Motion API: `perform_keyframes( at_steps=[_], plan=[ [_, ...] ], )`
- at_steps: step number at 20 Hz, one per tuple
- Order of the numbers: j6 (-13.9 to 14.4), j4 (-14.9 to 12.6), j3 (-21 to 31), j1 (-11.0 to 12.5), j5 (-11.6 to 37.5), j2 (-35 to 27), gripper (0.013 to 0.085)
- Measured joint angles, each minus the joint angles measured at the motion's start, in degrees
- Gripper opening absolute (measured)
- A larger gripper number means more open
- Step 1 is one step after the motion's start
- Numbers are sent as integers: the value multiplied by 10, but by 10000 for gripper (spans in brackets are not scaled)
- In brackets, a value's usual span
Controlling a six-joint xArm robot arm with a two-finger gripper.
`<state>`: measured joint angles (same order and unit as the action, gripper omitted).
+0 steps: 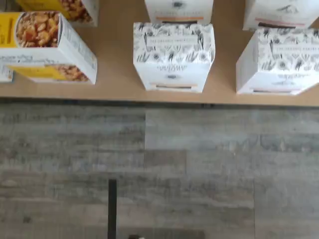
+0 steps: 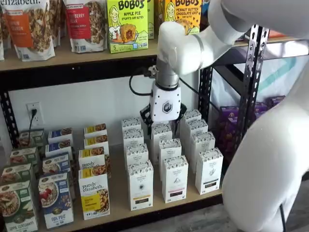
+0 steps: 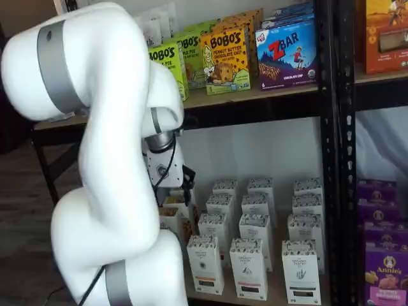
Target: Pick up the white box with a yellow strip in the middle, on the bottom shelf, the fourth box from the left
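Hanging in front of the bottom shelf (image 2: 119,212), my gripper (image 2: 165,119) sits above the floor, well apart from the white carton I want. The white box (image 2: 141,186) stands at the front of its row, close to the shelf's front edge, just beside the wider cereal box with the yellow panel (image 2: 94,195). From where I am, in a shelf view it lies lower, near the front edge and a little to the side of my white body, so as I judge it the coming move is mostly a descent with a reach inward, toward the shelf's back.

The box is upright, its long axis vertical, its narrow speckled top (image 1: 173,42) facing my wrist camera and the thin yellowish strip low on its front. A like carton (image 2: 175,178) stands near it on the other side, so my fingers would have to go down into the gaps on either side.

My dark fingers show on both sides of the body, spread wide apart; nothing is held
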<state>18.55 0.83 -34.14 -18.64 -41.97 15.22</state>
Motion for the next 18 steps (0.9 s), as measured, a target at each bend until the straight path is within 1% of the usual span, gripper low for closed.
perform_keyframes(
  at_steps=[1, 2, 3, 4, 7, 10, 12, 14, 18],
  plan=[
    [-2, 0, 0, 1, 17, -12, 850],
    [-14, 12, -1, 4, 31, -23, 850],
    [-14, 8, -4, 6, 45, -36, 850],
    [-8, -2, -8, 9, 58, -53, 850],
    [-7, -10, -16, 13, 71, -81, 850],
    [-11, -11, -23, 18, 97, -118, 850],
    [-7, -18, -28, 20, 120, -147, 850],
    [5, -32, -31, 21, 147, -174, 850],
    [-10, -14, -44, 19, 192, -237, 850]
  ],
)
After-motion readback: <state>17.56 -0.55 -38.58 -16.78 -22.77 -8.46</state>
